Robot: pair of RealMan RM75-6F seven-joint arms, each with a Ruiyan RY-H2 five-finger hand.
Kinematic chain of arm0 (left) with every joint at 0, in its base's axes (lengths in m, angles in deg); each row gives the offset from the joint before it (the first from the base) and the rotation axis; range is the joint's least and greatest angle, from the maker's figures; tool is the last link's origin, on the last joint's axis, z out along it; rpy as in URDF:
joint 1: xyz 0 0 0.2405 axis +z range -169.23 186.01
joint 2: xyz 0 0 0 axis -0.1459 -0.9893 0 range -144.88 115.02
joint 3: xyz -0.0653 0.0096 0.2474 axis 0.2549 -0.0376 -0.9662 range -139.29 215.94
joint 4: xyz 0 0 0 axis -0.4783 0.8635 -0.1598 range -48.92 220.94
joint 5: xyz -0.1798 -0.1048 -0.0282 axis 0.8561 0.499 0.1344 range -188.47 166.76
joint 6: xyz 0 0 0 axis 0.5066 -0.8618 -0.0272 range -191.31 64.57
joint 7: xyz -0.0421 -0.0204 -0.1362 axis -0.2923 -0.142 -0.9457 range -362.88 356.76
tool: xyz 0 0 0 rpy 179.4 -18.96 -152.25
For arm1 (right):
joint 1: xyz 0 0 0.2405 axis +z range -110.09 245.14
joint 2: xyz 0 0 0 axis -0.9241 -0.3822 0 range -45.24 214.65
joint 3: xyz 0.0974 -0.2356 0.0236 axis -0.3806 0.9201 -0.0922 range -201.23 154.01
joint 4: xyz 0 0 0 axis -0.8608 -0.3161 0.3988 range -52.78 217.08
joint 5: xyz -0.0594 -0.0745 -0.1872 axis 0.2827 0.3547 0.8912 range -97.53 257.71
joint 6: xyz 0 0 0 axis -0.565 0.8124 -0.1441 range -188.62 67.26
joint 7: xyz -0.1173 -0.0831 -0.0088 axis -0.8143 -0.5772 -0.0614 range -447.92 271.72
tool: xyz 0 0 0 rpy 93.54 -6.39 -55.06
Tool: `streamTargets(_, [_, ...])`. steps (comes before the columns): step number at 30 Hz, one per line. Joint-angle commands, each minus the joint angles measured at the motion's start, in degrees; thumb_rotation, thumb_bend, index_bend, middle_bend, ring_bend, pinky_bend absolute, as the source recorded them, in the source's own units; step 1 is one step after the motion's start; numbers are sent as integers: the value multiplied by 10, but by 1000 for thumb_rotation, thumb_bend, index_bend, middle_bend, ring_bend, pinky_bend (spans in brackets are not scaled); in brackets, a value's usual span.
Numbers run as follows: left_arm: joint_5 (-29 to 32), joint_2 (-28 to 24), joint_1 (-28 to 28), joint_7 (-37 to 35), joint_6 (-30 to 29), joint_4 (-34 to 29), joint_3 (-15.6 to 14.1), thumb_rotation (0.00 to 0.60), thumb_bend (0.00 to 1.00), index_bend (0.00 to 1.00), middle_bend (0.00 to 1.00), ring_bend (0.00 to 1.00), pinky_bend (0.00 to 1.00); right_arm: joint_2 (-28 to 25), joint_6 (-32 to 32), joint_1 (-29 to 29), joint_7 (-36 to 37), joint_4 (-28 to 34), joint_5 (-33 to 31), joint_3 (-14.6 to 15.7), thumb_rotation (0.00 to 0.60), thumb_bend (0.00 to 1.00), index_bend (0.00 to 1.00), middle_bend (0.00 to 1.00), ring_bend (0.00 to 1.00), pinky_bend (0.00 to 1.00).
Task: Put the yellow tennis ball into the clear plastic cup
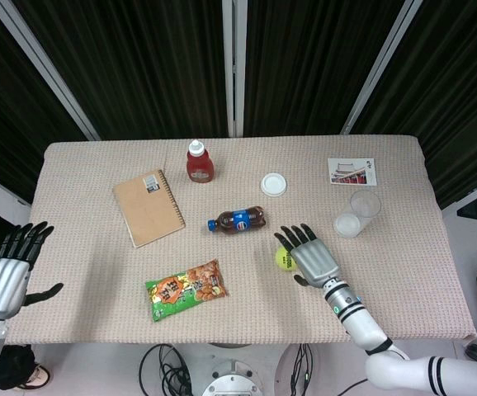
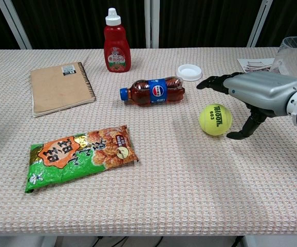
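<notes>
The yellow tennis ball (image 1: 285,258) (image 2: 215,119) lies on the table right of centre. My right hand (image 1: 310,256) (image 2: 255,93) hovers open just over and to the right of the ball, fingers spread, thumb down beside it, not gripping it. The clear plastic cup (image 1: 365,205) (image 2: 294,53) stands upright at the right, behind the hand, partly hidden in the chest view. My left hand (image 1: 4,272) is open off the table's left edge, far from both.
A cola bottle (image 1: 238,221) lies left of the ball. A snack bag (image 1: 186,289), a notebook (image 1: 148,207), a ketchup bottle (image 1: 199,162), a white lid (image 1: 273,184) and a postcard sit on the table.
</notes>
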Motion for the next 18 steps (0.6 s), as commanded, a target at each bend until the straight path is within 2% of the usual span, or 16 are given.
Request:
streamTargets(1, [0, 0, 1, -3, -1, 2, 0, 600, 96, 74, 33, 0, 3, 9, 2, 12, -5, -9, -17, 4, 600, 176, 0, 3, 0, 117])
streamTargets(6, [-1, -1, 2, -7, -2, 4, -2, 600, 96, 74, 33, 0, 2, 21, 1, 26, -7, -22, -34, 13, 600, 177, 0, 50, 2, 204])
streamTargets(10, [-1, -3, 2, -10, -3, 4, -1, 600, 96, 74, 33, 0, 2, 28, -2, 35, -9, -30, -48, 18, 600, 192, 53, 119, 99, 315])
streamTargets(13, [-1, -3, 2, -12, -3, 5, -1, 600, 96, 74, 33, 0, 2, 34, -8, 41, -11, -38, -49, 23, 600, 216, 155, 185, 173, 387])
streamTargets(18, [5, -3, 2, -23, 2, 9, -1, 600, 96, 74, 33, 0, 2, 42, -29, 44, -4, -53, -30, 27, 600, 294, 392, 334, 338, 539])
